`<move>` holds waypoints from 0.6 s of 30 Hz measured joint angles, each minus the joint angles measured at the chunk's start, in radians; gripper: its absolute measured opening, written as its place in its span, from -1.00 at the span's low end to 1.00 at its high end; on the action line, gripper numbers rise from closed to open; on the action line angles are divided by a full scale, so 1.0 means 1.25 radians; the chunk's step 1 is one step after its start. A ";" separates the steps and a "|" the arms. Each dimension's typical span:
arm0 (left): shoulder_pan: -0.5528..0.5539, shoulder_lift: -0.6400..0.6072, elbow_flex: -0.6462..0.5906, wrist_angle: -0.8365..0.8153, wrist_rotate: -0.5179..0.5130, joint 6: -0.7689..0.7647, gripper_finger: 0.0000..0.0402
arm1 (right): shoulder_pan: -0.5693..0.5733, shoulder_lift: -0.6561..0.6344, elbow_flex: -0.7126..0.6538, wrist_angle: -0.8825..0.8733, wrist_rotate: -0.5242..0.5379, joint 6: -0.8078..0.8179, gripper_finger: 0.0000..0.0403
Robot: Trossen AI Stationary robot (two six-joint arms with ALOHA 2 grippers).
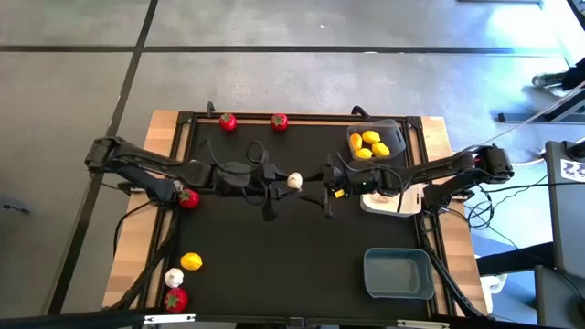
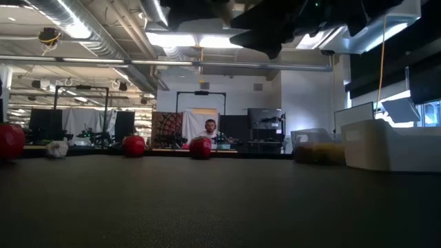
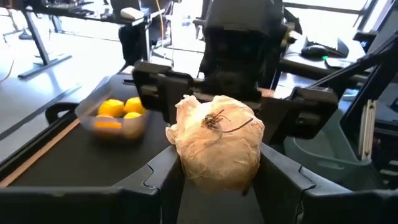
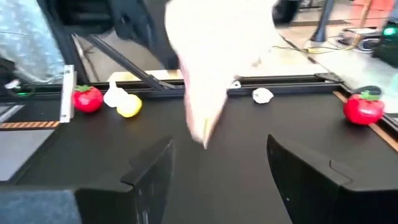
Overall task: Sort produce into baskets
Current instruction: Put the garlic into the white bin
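A white garlic bulb (image 3: 217, 140) hangs over the middle of the black mat, held in my left gripper (image 1: 281, 185), which reaches in from the table's left. Facing it from the right, my right gripper (image 1: 322, 189) stands open just short of the bulb. In the right wrist view the bulb (image 4: 205, 56) shows blurred beyond the open fingers (image 4: 149, 174). Lemons (image 1: 369, 144) lie in the clear basket (image 1: 395, 128) at the far right. Under the right arm sits the white basket (image 1: 391, 203). The blue-grey basket (image 1: 398, 272) is at the near right. My left gripper pinches the garlic bulb by its two opposite sides (image 3: 186, 155) between its two fingers (image 3: 283, 171). The fingers come nearly level from the table's left. The bulb is lifted clear of the mat, its tufted end (image 3: 214, 119) turned back toward the wrist.
Two red fruits (image 1: 227, 121) (image 1: 279, 120) lie at the far edge and one (image 1: 187, 197) under the left arm. At the near left lie a lemon (image 1: 191, 261), a garlic (image 1: 174, 276) and a red fruit (image 1: 175, 299). Another garlic (image 4: 262, 94) rests near the left edge.
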 joint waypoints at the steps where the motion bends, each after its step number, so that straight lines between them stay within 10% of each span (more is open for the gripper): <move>1: 0.000 0.011 0.000 0.016 0.000 0.000 -0.21 | 0.000 0.002 0.000 0.003 -0.015 0.000 0.25; 10: 0.000 0.079 0.000 0.091 0.000 -0.001 -0.21 | 0.006 0.004 0.000 0.024 -0.033 0.001 0.21; 18: -0.001 0.078 0.000 0.087 0.000 0.018 -0.21 | 0.006 0.004 0.000 0.024 -0.043 -0.002 -0.33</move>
